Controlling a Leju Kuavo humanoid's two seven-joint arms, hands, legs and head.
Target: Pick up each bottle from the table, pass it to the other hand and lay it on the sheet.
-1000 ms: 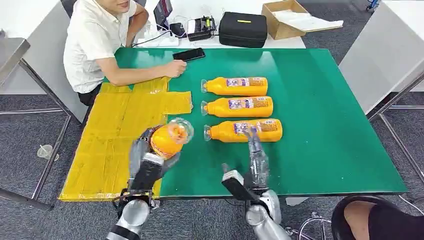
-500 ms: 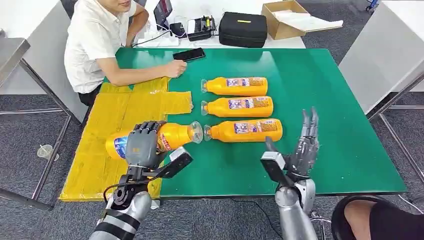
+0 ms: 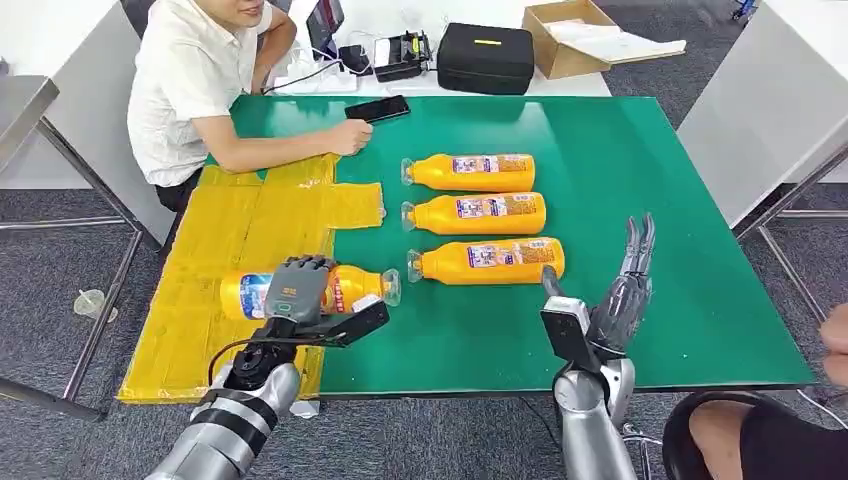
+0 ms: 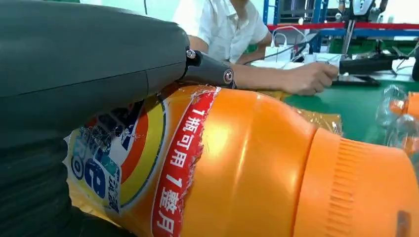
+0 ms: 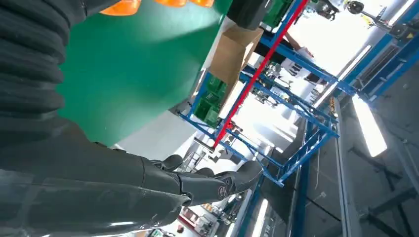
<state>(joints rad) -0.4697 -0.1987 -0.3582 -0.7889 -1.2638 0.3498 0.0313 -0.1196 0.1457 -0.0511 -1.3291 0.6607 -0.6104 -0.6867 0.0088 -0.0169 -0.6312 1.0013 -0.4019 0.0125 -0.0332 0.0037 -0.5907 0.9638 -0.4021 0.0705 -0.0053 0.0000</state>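
Left hand [image 3: 297, 287] grips bottle [image 3: 318, 292], hiding its label; right hand [image 3: 622, 290] spread, holding nothing.

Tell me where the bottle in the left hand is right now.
In the head view, the bottle lies on its side on the yellow sheet near the table's near-left edge, gripped by the left hand, its cap toward the nearest table bottle.

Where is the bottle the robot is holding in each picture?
Head view: the held bottle lies on its side on the yellow sheet, under the left hand.
Left wrist view: the bottle is close up and large, beside the hand.
Right wrist view: not in it.
Shared landmark: the green table.
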